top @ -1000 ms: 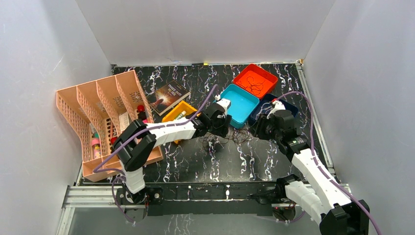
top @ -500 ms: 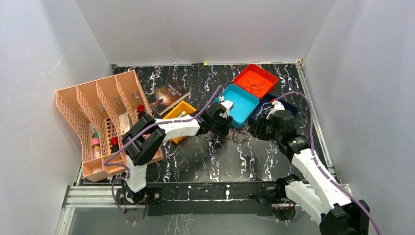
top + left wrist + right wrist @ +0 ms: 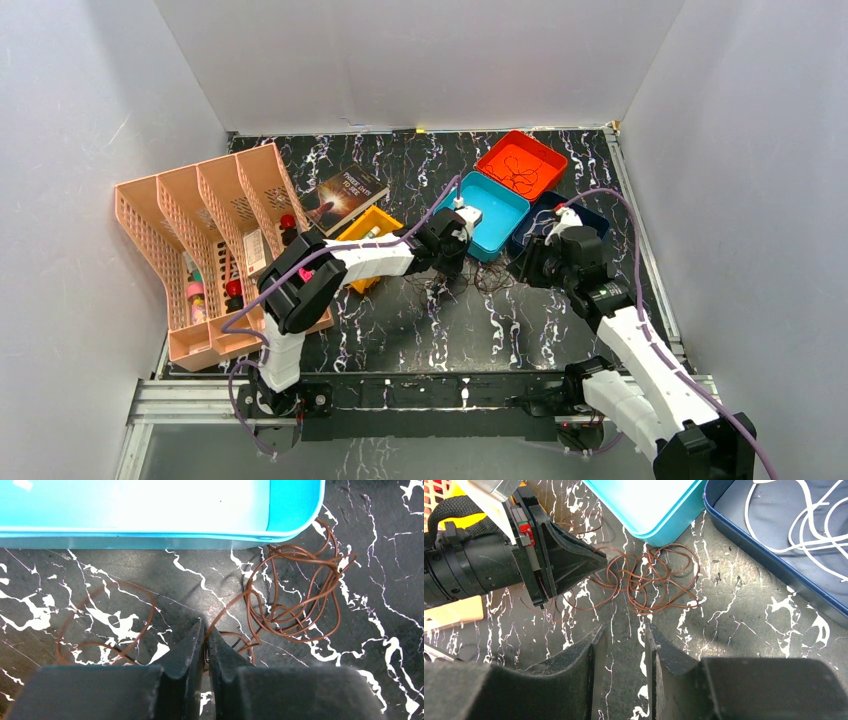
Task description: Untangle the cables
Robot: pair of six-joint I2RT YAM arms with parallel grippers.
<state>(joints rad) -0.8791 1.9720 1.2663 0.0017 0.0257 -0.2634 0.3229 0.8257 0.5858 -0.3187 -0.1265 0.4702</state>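
Note:
A tangle of thin brown cables [image 3: 295, 595] lies on the black marble table just in front of the teal tray [image 3: 150, 510]. It also shows in the right wrist view [image 3: 649, 577] and the top view [image 3: 490, 278]. My left gripper [image 3: 206, 630] is shut on one brown strand that leads into the tangle; a looser brown loop [image 3: 107, 620] lies to its left. My right gripper [image 3: 624, 630] is open and empty, above the table just short of the tangle. A white cable [image 3: 804, 525] lies in the navy tray [image 3: 744, 540]. Dark cables [image 3: 518, 172] lie in the red tray [image 3: 545, 150].
The teal tray [image 3: 490, 210], red tray and navy tray [image 3: 590, 215] stand close behind the tangle. A pink slotted organizer [image 3: 200, 240], a book [image 3: 348, 195] and a yellow box [image 3: 365, 225] are on the left. My left gripper's body [image 3: 554, 555] is near the tangle's left side.
My left arm's elbow has swung right and its gripper has shifted slightly toward the teal tray, now shut on the strand. The right arm has barely moved.

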